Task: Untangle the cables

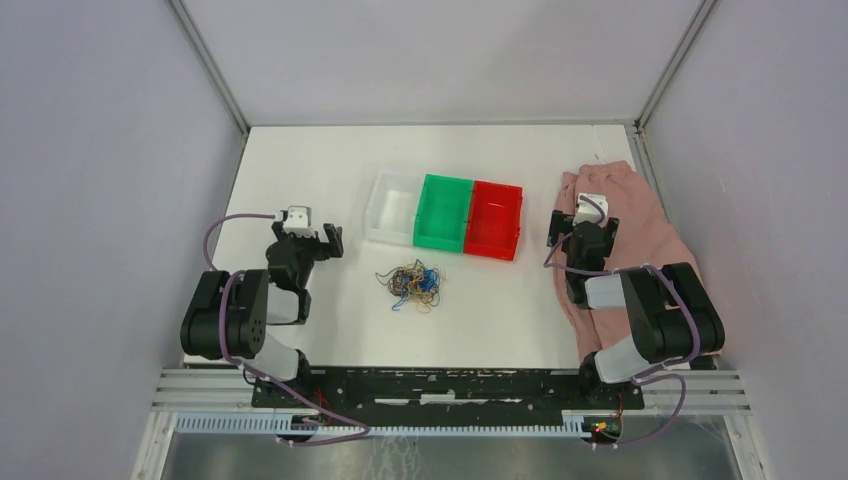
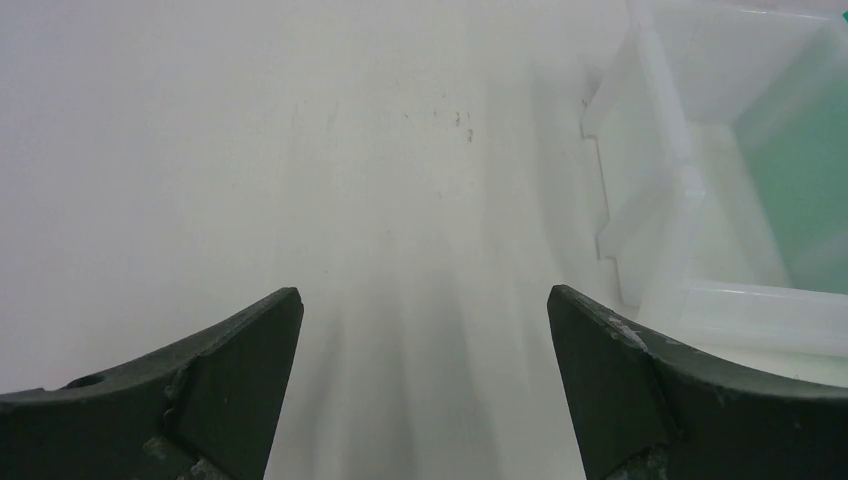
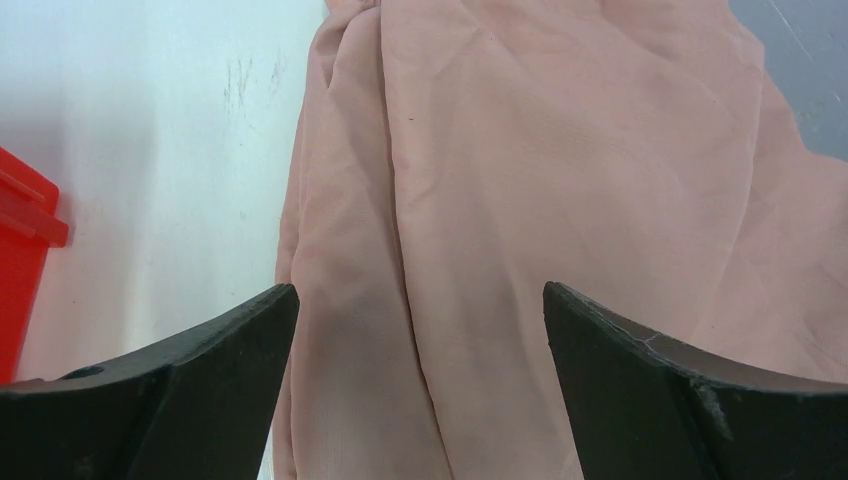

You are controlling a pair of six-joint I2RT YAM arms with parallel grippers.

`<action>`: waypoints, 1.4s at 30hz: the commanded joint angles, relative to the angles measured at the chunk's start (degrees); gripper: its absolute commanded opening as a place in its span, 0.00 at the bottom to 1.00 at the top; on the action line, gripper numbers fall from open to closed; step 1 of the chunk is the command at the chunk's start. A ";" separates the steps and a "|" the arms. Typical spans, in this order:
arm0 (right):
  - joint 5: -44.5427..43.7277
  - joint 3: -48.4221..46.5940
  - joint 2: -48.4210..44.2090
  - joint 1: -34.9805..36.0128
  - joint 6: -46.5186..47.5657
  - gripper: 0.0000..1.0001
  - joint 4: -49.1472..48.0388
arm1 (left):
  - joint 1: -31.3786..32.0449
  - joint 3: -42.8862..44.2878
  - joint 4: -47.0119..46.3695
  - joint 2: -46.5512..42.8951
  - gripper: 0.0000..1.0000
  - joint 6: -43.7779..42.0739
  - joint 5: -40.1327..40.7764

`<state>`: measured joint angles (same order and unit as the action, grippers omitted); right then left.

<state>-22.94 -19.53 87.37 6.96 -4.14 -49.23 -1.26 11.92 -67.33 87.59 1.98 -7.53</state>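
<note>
Though hair-thin, curly knotted cables [image 1: 413,284]

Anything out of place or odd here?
Yes: a crumpled pink cloth lies along the right edge of the table, beneath the open right end effector. It looks unrelated to the cables, which sit tangled mid-table.

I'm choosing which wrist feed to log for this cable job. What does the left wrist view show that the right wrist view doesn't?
Only the left wrist view: the clear bin and, through its wall, the green bin, right of the open left tool. Only the right wrist view: the pink cloth beneath the open right tool, and a corner of the red bin. Both: bare white table; neither catches the cables.
</note>
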 commanded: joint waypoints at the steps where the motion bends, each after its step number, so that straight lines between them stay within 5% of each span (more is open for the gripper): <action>1: 0.00 -0.38 -0.65 -0.30 0.37 0.99 -2.45 | 0.03 0.46 -1.81 -0.74 0.99 -2.40 1.16; 13: -0.93 -0.64 -1.56 -1.22 -1.11 0.99 -1.19 | -0.53 0.85 -0.73 -1.76 0.99 -1.97 0.92; 15: -0.35 -1.54 -3.27 -1.38 -0.95 0.99 1.34 | -1.17 3.23 6.70 -5.37 0.99 -1.48 0.26; 18: -0.37 -11.83 -7.85 -1.34 -1.78 0.99 25.86 | -1.31 10.07 23.70 -9.98 0.99 -5.01 -2.94; 20: -1.49 -15.41 -10.13 -1.26 -3.68 0.99 33.61 | -1.36 12.67 32.02 -11.94 0.99 -5.48 -2.80; 26: -0.76 -17.85 -21.18 -1.31 -13.69 1.00 43.64 | -1.58 22.05 56.45 -17.42 0.99 -9.41 -11.52; 32: 8.89 -30.80 -17.87 -1.37 -25.92 0.99 58.72 | -1.64 35.32 80.34 -15.57 0.99 -17.54 -21.85; 36: 25.03 -29.87 -20.20 -0.70 -29.32 1.00 51.62 | -1.64 38.10 87.18 -15.72 0.99 -20.94 -26.65; 42: 14.42 -35.40 -16.97 20.14 -21.06 0.91 59.43 | -1.48 37.91 91.64 -17.26 0.99 -22.12 -32.64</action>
<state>-7.66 -50.61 68.90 15.05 -28.16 7.60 -2.66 48.38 17.65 71.66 -15.94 -33.19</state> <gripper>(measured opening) 0.957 0.993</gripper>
